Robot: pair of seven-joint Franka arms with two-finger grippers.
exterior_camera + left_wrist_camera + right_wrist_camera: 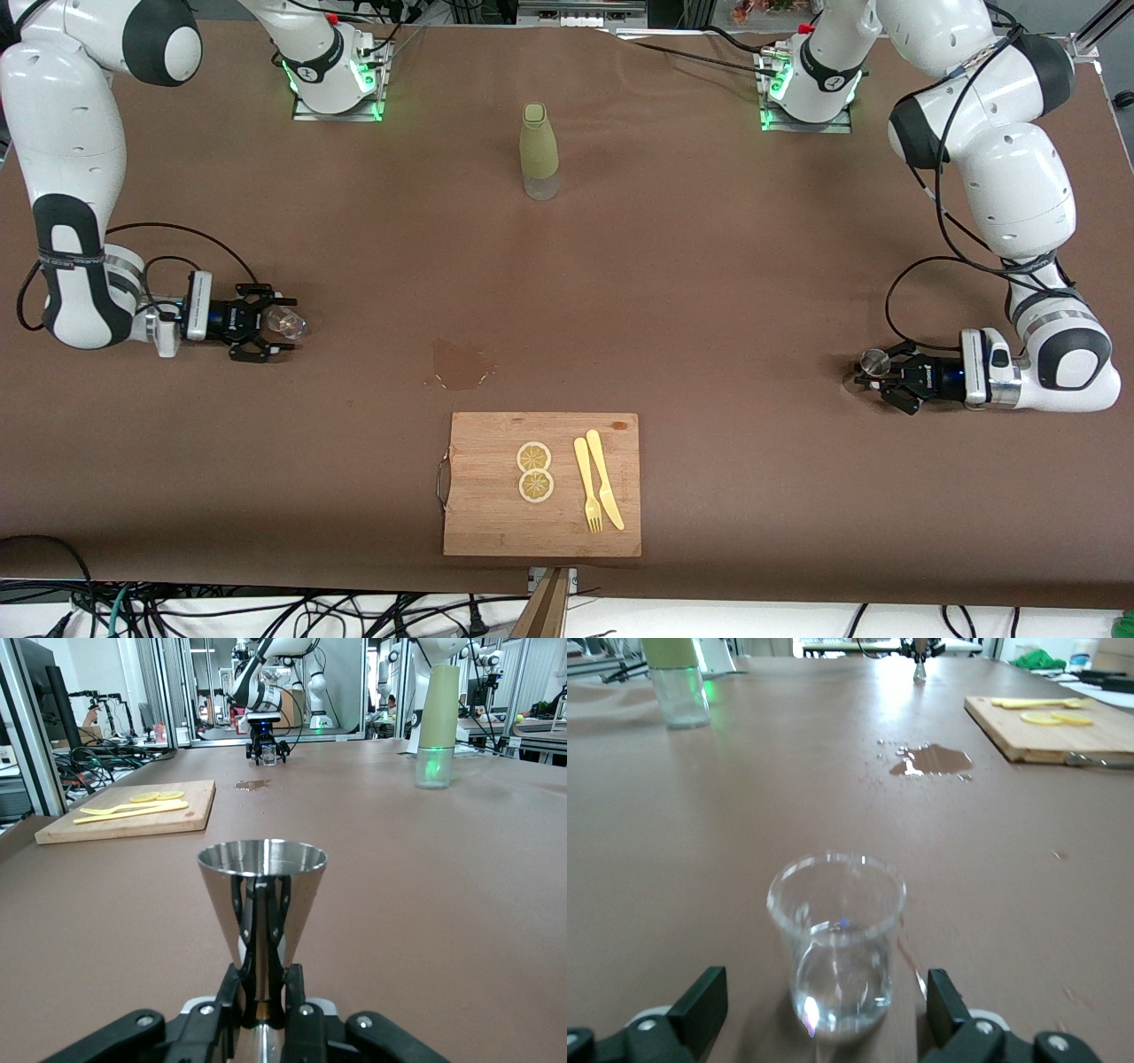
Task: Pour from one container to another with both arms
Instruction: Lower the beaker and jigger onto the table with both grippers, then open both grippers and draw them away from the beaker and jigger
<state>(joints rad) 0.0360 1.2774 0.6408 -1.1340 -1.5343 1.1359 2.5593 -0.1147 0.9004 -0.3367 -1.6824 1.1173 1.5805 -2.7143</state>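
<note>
My left end effector point(879, 374) sits low at the left arm's end of the brown worktop point(709, 292), clamped on a steel cup point(873, 361), while my right end effector point(270, 323) rests at the right arm's end, fingers apart around a clear glass point(286, 322). From the left wrist, the steel cup point(261, 904) is a polished cone flaring upward, pinched at its narrow stem. From the right wrist, the rounded glass point(835, 943) stands between black fingers point(700, 999) that flank it without touching.

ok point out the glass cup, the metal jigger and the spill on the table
glass cup point(835, 943), right wrist view, on its clear side wall
metal jigger point(262, 895), left wrist view, on its upper cone
spill point(460, 364), front view, middle of the wet patch
</note>
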